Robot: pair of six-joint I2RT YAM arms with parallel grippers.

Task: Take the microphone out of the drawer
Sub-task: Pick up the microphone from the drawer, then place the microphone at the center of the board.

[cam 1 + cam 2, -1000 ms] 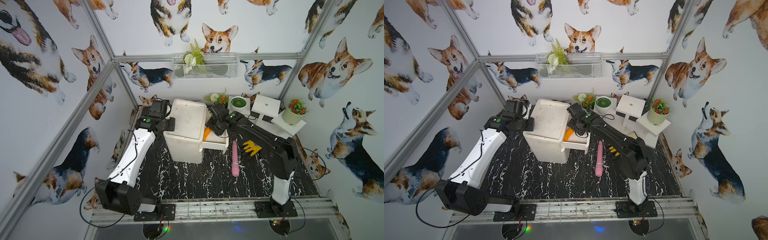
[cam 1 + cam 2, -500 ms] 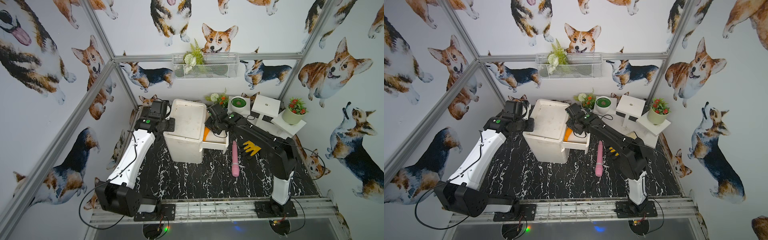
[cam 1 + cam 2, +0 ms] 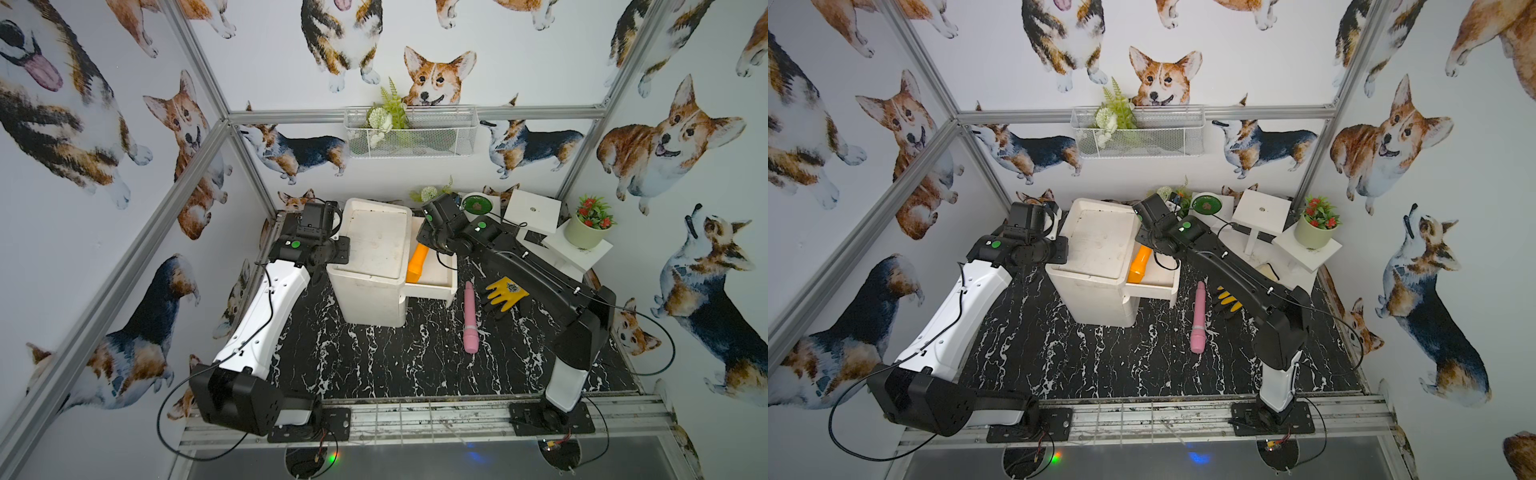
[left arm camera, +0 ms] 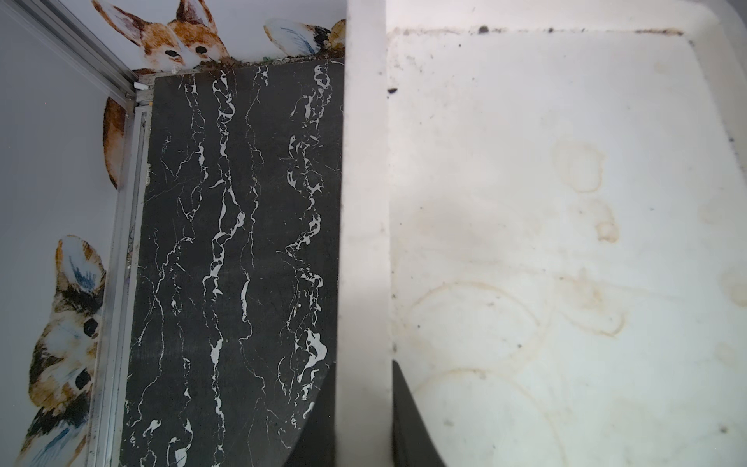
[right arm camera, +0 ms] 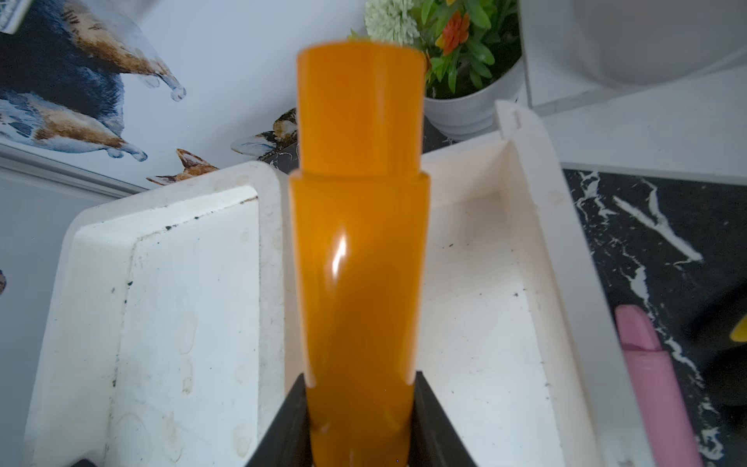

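Right gripper point(image 5: 359, 404) pinches the orange microphone point(image 5: 357, 242), not yet clear of the drawer point(image 5: 525, 242); left gripper point(image 4: 364, 412) clamps the cabinet rim point(image 4: 364, 182); lifting out remains.

In the right wrist view the right end effector point(image 5: 359, 408) shows only two black fingers point(image 5: 287, 428), cut off at the picture's edge together with the gripped end of the orange microphone point(image 5: 359, 263), whose free tip is blurred. In both top views the right arm point(image 3: 453, 232) hides that grip. The left end effector point(image 4: 361, 412) is likewise cropped to two dark stubs astride the cabinet point(image 4: 566, 202) rim, and unseen from above. In a top view the arm covers most of the yellow glove point(image 3: 1228, 300). The back of the drawer point(image 3: 430, 291) lies under the cabinet top.
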